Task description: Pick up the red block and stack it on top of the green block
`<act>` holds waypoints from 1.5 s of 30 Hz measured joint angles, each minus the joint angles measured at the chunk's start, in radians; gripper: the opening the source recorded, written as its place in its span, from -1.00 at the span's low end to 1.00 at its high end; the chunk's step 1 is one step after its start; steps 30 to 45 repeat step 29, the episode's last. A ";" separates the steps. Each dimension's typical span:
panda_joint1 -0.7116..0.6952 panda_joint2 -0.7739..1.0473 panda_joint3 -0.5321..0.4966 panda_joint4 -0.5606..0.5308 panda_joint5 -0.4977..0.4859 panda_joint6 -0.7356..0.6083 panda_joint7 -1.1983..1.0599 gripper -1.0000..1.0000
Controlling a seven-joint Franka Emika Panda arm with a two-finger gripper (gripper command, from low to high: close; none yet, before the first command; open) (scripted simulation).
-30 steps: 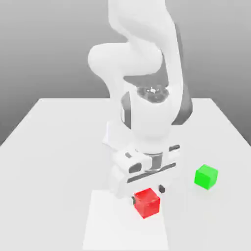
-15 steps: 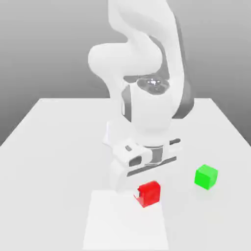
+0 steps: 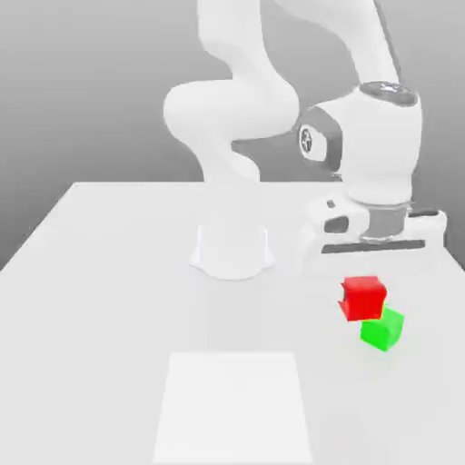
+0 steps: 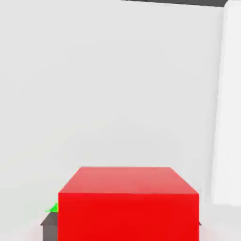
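Because the stacking happens elsewhere, the white sheet (image 3: 233, 409) nearest the camera plays no evident part. Beyond it, the gripper (image 3: 363, 296) is closed on the red block (image 3: 364, 306), pinching opposite sides, presumably so its underside stays free to land. The red block hangs raised, partly overlapping the green block (image 3: 381, 332) on the table (image 3: 100, 300), probably to clear it before being centred.

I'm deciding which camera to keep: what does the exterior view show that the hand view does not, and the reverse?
Exterior view: the white robot arm and the whole of a white square on the table.
Hand view: dark tips of the pincer flanking the red cube up close.
Both: red cube, green cube, pale tabletop.
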 joint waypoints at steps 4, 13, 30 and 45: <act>0.037 -0.024 0.094 -0.016 0.040 -0.012 0.226 -1.00; 0.006 0.054 0.167 -0.024 -0.046 0.065 0.416 -1.00; -0.035 0.247 0.139 -0.016 -0.319 0.228 0.611 -1.00; -0.035 0.247 0.139 -0.016 -0.319 0.228 0.611 -1.00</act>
